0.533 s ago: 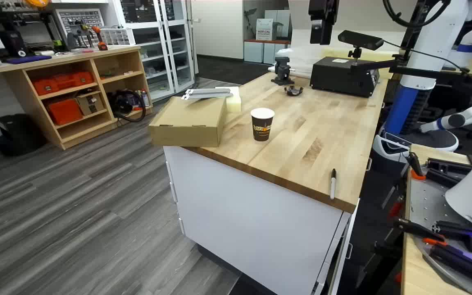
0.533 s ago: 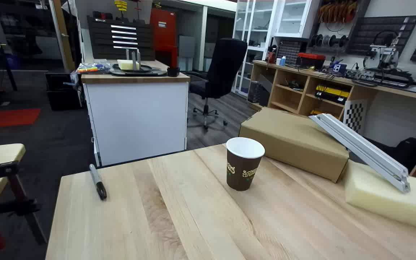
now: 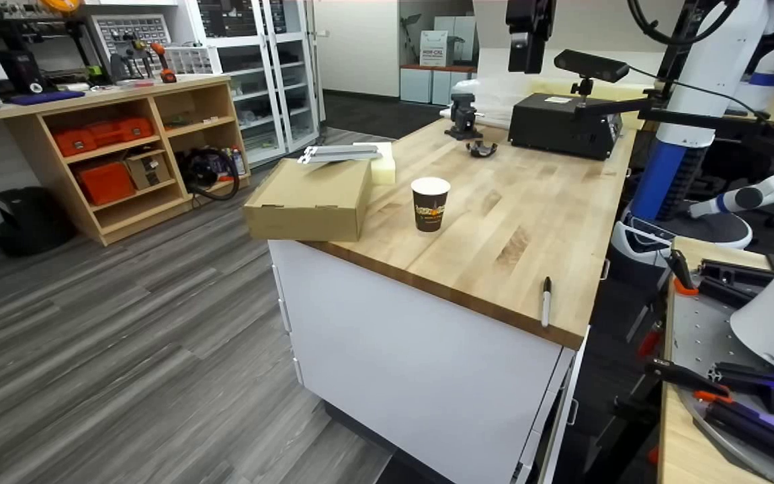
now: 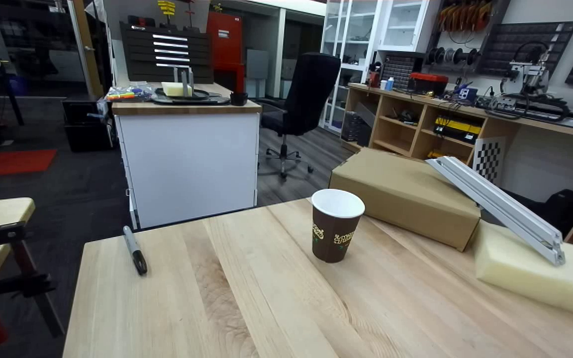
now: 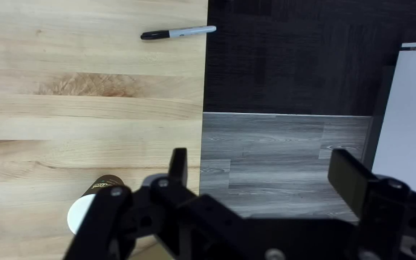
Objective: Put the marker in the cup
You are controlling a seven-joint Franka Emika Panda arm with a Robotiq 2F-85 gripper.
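Observation:
The marker lies flat near the table's corner. It has a grey body and a black cap, and shows in both exterior views (image 3: pixel 546 302) (image 4: pixel 135 251) and at the top of the wrist view (image 5: pixel 178 33). The cup is dark brown outside and white inside. It stands upright near the cardboard box in both exterior views (image 3: pixel 430 210) (image 4: pixel 334 238). In the wrist view the cup (image 5: pixel 102 184) is partly hidden behind the left finger. My gripper (image 5: pixel 260 164) is open and empty, high above the table edge and apart from both things.
A cardboard box (image 3: pixel 310 205) overhangs the table edge beside the cup. A pale foam block (image 4: pixel 525 271) and a metal bar (image 4: pixel 498 206) lie by it. A black case (image 3: pixel 562 128) stands at the far end. A dark mechanical part (image 3: pixel 528 37) hangs at the top edge.

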